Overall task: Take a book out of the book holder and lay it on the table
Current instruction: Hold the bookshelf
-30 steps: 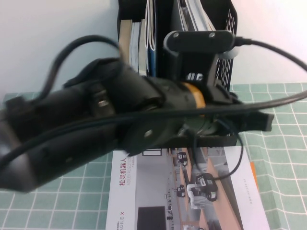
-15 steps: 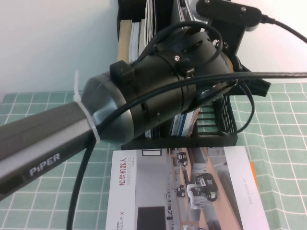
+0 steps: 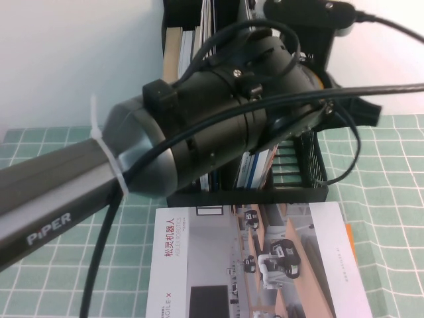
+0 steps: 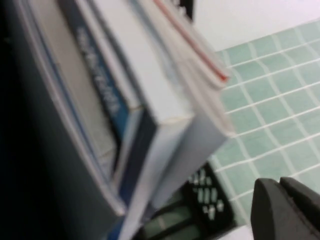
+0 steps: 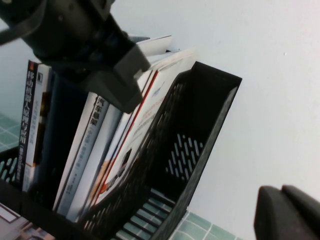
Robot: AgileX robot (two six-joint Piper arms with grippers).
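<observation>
**Reach climbs to the top of the holder**

Fingers first: the left gripper (image 4: 281, 194) shows its two tips lying together with nothing between them, just beside the upper corners of the standing volumes. From the right wrist view we see it hanging over the tops of those volumes. We judge the book (image 5: 150, 107) to be the thin white cover with the red line, leaning in the holder (image 3: 311, 165). It is still inside, and nothing grips it.

A second ago the left arm (image 3: 199, 126) lay low across the holder's front. Now it slants upward, and its wrist camera (image 3: 301, 12) has risen to the holder's upper rim. Over the last half second it has crept only a little higher, so we read the approach as nearly done and the grasp as not yet begun. The tips will need to part before they can take the cover's edge.

The right gripper (image 5: 283, 199) is off to the holder's side with its tips likewise together and empty. A magazine (image 3: 258, 265) lies unmoved on the table (image 3: 384, 179) before the holder, taking up space where the book might land.
</observation>
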